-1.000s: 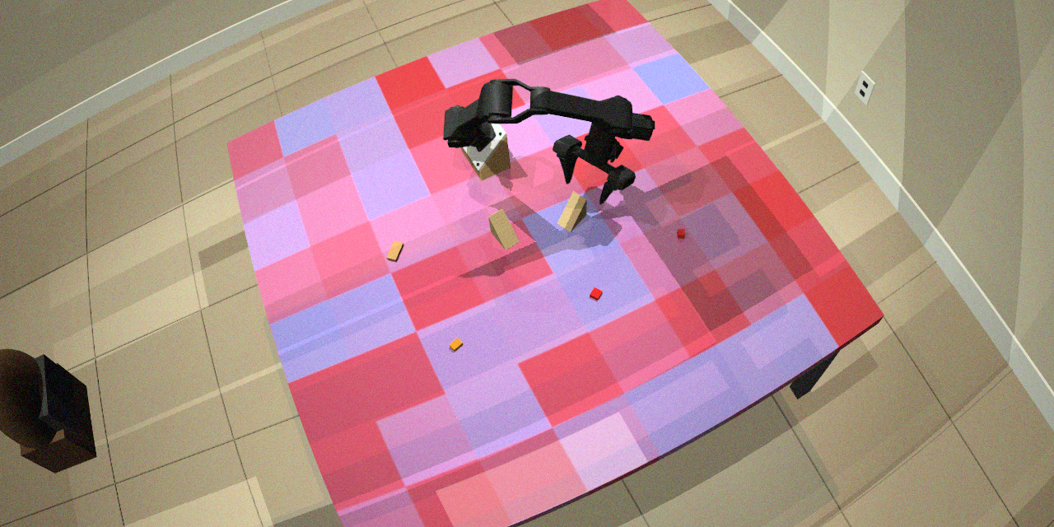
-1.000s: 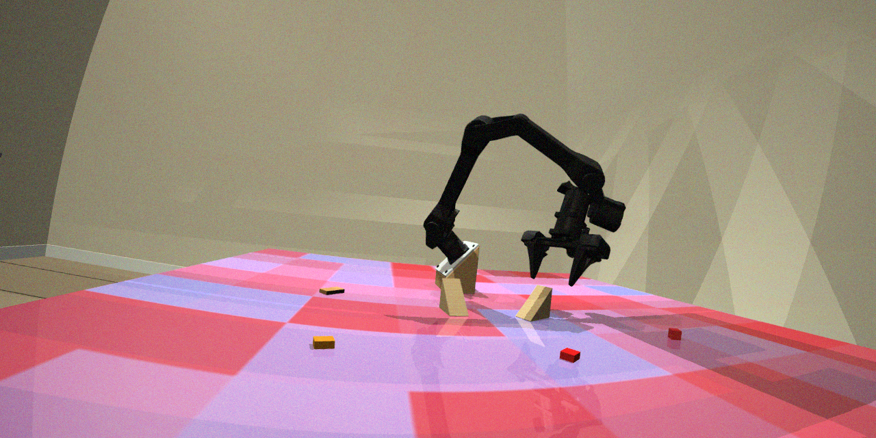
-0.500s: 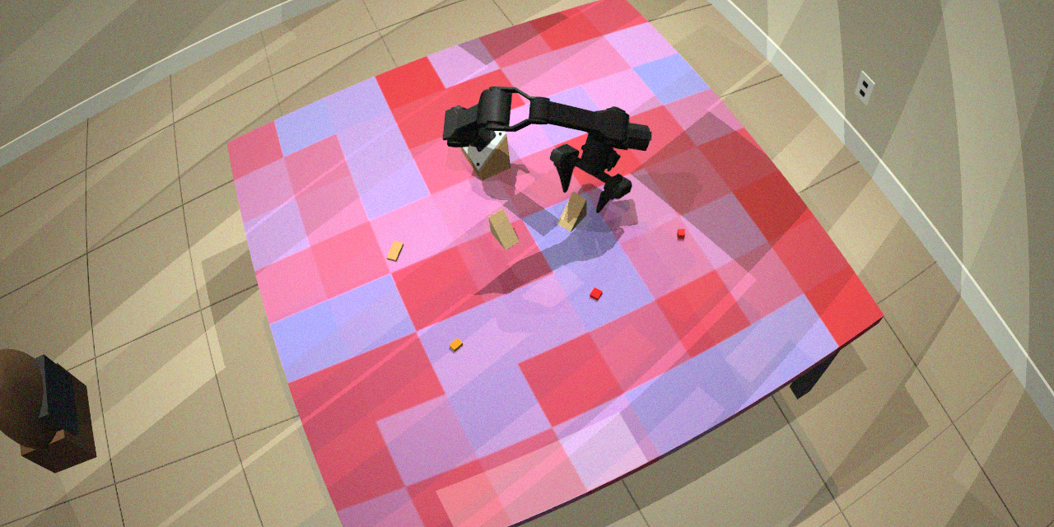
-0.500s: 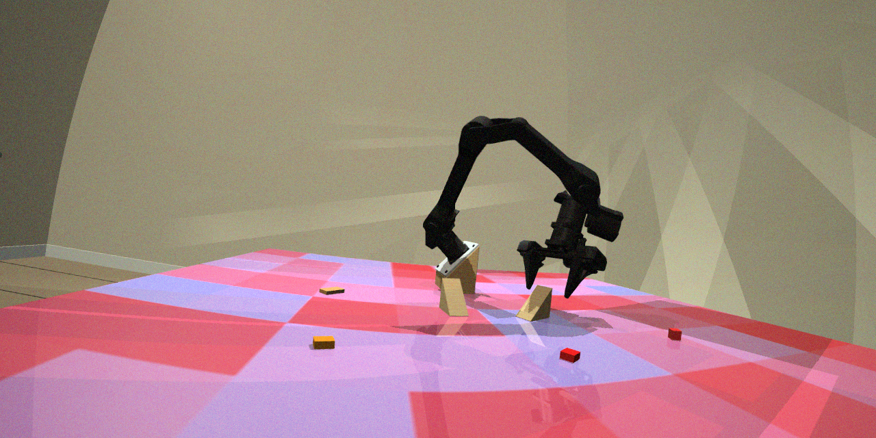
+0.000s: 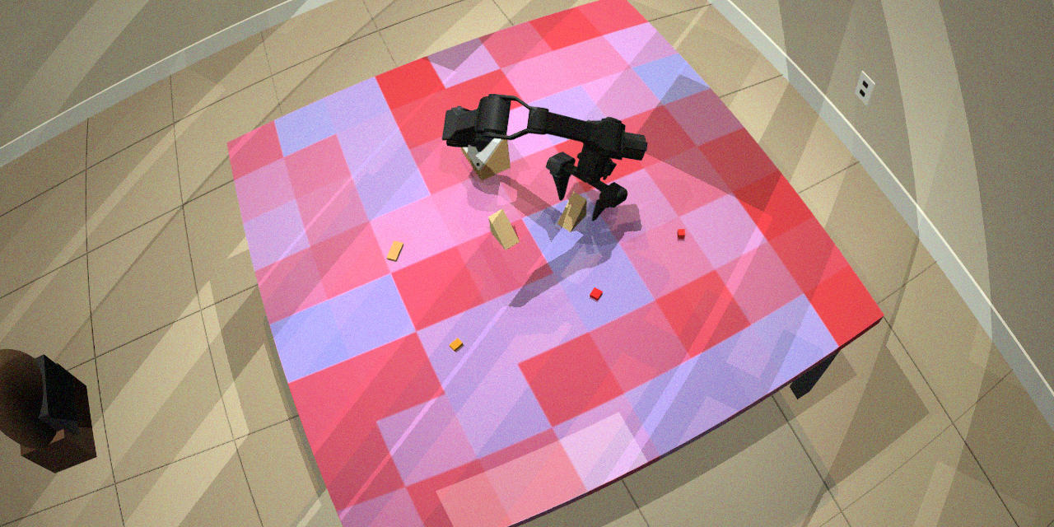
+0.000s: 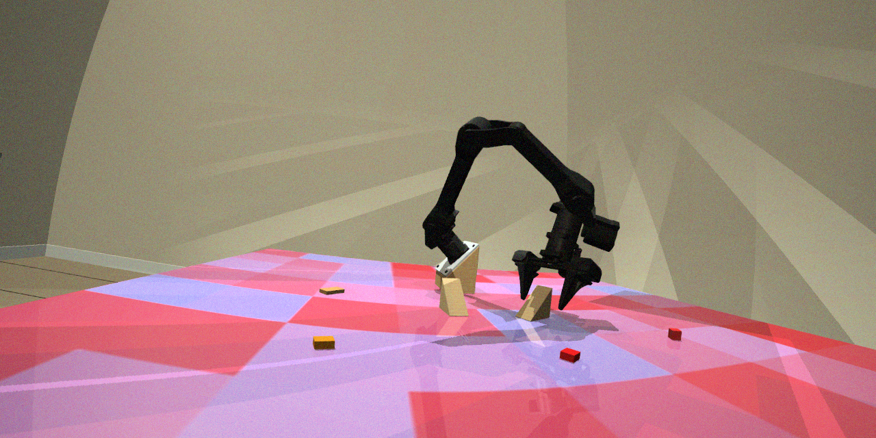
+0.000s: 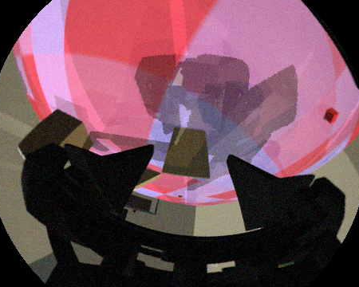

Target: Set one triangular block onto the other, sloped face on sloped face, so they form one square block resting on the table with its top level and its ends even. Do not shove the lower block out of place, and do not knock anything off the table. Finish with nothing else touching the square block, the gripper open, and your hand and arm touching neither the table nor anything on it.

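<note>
Two tan triangular blocks stand apart on the patterned table (image 5: pixel 471 391) (image 6: pixel 152 337). The right block (image 5: pixel 572 212) (image 6: pixel 535 304) (image 7: pixel 188 153) lies between my fingers. The left block (image 5: pixel 503 229) (image 6: pixel 453 297) (image 7: pixel 54 130) stands a short way to its left. My gripper (image 5: pixel 582 201) (image 6: pixel 543 299) (image 7: pixel 191 153) is open wide. Its fingertips hang on either side of the right block, close to the table, and I cannot see them touching it.
The arm's base (image 5: pixel 490 155) (image 6: pixel 459 263) stands just behind the left block. Two small red cubes (image 5: pixel 596 294) (image 5: pixel 681 232) and two small orange pieces (image 5: pixel 394 250) (image 5: pixel 456 343) lie scattered on the table. One red cube (image 7: pixel 332 115) shows in the wrist view.
</note>
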{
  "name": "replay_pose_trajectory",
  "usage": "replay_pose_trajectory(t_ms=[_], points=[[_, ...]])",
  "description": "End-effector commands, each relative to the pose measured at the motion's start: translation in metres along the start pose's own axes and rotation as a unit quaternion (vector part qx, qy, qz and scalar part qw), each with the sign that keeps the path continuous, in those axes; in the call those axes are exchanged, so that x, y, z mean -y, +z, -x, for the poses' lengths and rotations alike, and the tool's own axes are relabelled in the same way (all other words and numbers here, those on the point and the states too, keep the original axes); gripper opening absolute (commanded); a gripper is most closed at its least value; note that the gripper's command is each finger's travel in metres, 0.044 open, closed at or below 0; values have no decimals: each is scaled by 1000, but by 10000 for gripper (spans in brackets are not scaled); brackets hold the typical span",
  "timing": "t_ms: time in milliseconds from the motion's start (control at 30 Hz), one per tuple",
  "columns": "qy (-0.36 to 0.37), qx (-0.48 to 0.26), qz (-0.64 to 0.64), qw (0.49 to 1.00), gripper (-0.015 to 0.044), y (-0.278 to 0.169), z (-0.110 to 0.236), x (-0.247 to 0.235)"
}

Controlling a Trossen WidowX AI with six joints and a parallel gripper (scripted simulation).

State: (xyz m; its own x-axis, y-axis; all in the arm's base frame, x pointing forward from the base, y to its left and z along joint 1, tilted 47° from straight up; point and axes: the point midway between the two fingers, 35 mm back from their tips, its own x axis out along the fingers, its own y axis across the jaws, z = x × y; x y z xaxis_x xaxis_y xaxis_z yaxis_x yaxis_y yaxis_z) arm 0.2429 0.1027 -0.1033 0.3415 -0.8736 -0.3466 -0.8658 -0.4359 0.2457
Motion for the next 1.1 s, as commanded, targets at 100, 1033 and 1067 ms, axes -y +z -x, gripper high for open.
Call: replay_pose_trajectory(t_ms=[100, 1033, 1067], points=[[2, -3, 2, 1000, 440, -1, -12, -3], [3, -4, 1, 1000, 0, -2, -16, -6], [3, -4, 1, 1000, 0, -2, -15, -6]])
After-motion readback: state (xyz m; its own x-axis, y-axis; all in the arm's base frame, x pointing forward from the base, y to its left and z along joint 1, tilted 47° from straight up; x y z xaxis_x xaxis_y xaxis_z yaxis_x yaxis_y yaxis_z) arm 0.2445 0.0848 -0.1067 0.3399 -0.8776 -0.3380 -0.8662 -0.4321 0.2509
